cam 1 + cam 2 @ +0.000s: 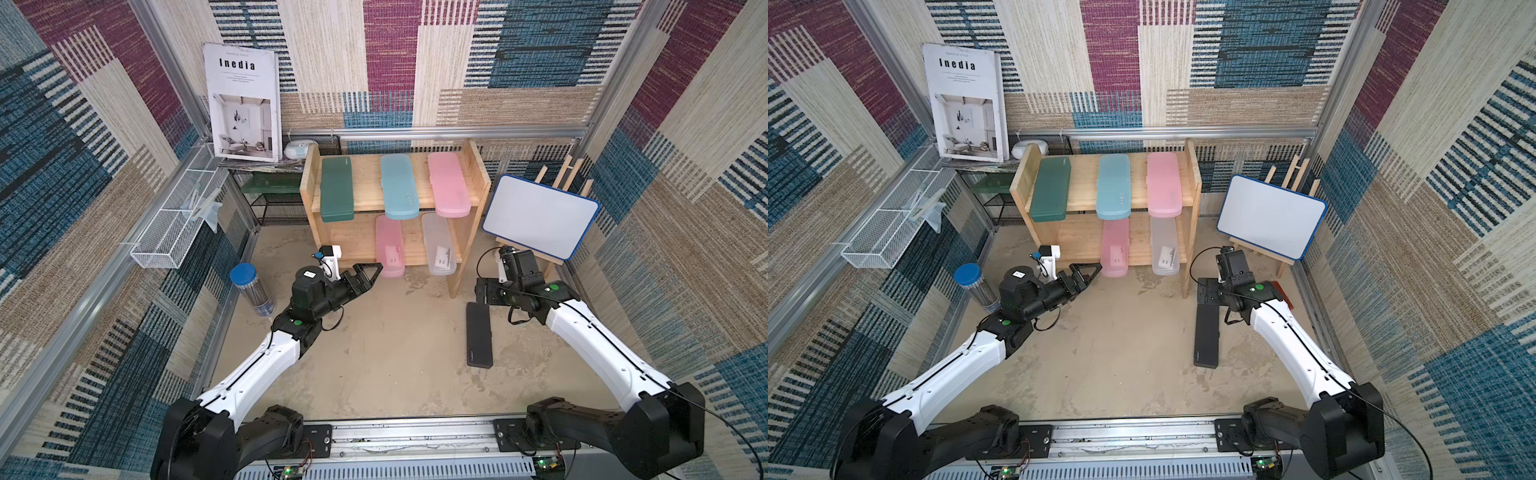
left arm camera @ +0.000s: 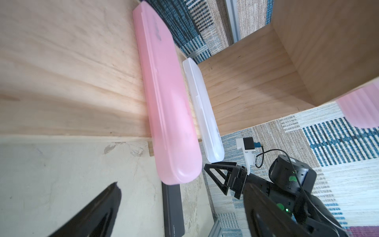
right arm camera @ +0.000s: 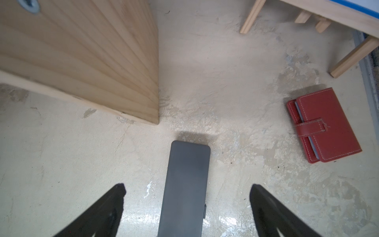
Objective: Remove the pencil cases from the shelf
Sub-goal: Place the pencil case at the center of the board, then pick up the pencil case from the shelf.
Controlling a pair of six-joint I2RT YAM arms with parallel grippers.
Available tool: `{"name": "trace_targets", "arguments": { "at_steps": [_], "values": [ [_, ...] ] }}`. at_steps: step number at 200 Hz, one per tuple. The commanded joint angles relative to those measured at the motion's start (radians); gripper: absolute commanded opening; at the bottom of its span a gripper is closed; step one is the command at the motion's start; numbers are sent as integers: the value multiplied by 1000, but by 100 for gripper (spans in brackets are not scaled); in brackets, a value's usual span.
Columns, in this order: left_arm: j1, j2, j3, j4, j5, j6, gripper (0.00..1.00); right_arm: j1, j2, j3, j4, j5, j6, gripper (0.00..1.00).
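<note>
The wooden shelf holds a dark green pencil case, a light blue one and a pink one on its top board. A second pink case and a frosted clear case lie on the lower board, both overhanging the front. A black case lies flat on the table. My left gripper is open just in front of the lower pink case's end. My right gripper is open, well above the black case's far end.
A whiteboard on a wooden easel stands right of the shelf, with a red wallet on the table near its legs. A blue-lidded jar, a white wire basket and a black mesh rack are on the left.
</note>
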Motion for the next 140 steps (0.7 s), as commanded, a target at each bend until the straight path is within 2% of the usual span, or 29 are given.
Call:
{"name": "trace_targets", "arguments": {
  "at_steps": [1, 34, 103, 140],
  "values": [
    [-2, 43, 7, 108, 57, -76, 97, 1, -3, 8, -5, 8, -6, 99],
    [-17, 86, 36, 128, 53, -88, 96, 0, 2, 17, 0, 15, -14, 99],
    [-46, 201, 106, 110, 56, -105, 80, 1, 12, 24, 0, 15, -18, 99],
    [-52, 209, 102, 96, 39, -102, 59, 1, 5, 22, -3, 17, -20, 99]
  ]
}}
